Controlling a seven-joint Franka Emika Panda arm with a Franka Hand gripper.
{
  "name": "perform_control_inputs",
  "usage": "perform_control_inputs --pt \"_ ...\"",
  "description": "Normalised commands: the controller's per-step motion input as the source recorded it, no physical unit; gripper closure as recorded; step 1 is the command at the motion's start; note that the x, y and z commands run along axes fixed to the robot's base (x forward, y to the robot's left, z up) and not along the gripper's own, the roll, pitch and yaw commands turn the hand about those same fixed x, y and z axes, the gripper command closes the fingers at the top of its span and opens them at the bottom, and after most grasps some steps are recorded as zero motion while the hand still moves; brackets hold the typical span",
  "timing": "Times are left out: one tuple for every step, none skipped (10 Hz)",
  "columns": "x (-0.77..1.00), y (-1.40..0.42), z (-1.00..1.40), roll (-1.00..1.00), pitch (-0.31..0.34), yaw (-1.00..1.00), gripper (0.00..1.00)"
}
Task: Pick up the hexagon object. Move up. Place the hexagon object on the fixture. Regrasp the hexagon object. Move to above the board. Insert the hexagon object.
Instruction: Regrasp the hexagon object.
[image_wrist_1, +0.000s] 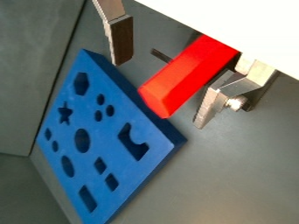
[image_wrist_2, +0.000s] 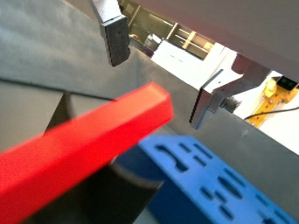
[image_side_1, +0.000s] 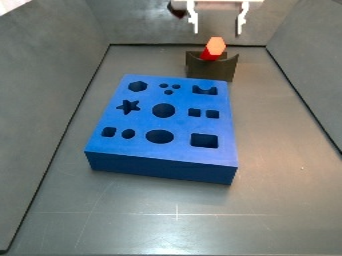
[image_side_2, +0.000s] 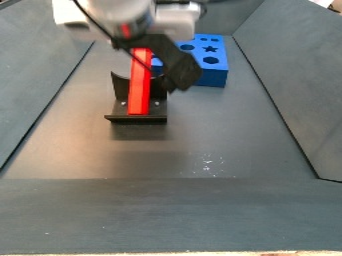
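Gripper: in a side view the gripper (image_side_1: 217, 18) sits at the top edge of the frame, above the red piece, its body cut off by the frame; two silver fingers hang down with a clear gap between them, and nothing is held.
Fingers: in both wrist views the plates stand wide apart, one finger (image_wrist_1: 118, 37) near the top of the frame and the other (image_wrist_1: 216, 101) toward the right (its pad faces away and is hard to make out).
Hexagon object: the red hexagon object (image_side_1: 214, 47) rests on the dark block in the upper middle of the frame, its end face and part of its side showing; in a side view (image_side_2: 138, 82) it shows as a long red bar leaning on the block, its top hidden by the arm.
Wrist views of the peg: it lies between the fingers, touching neither (image_wrist_1: 184, 75); in a wrist view (image_wrist_2: 82, 149) it is close to the lens, blurred, and cut off at the lower left.
Fixture: the fixture (image_side_1: 211, 66) stands just beyond the far edge of the slab, apart from it; its notch is covered by the peg.
Board: the blue board (image_side_1: 167, 125) lies flat in mid-frame, every hole empty; in a side view (image_side_2: 203, 58) the arm hides its left part.
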Motion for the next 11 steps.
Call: perform_control_inputs --pt "-0.03 0.0 0.96 0.06 0.056 0.03 0.0" --pt "-0.03 0.01 0.72 0.04 0.075 0.02 0.0" --pt "-0.02 0.01 0.53 0.04 0.083 0.0 0.0" --pt "-0.02 0.01 0.28 0.04 0.089 -0.01 0.0" --pt "0.15 -0.83 0.9 1.0 0.069 0.03 0.0" --pt "0.15 -0.82 0.79 1.0 0.068 0.03 0.0" --pt "0.07 -0.63 0.6 1.0 0.064 0.03 0.0" --pt "0.01 -0.42 0.4 1.0 0.06 0.03 0.0" --pt "-0.01 -0.29 0.25 1.0 0.058 0.03 0.0" --pt "-0.01 -0.07 0.04 1.0 0.055 0.02 0.0" --pt "-0.01 -0.02 0.01 1.0 0.055 0.02 0.0"
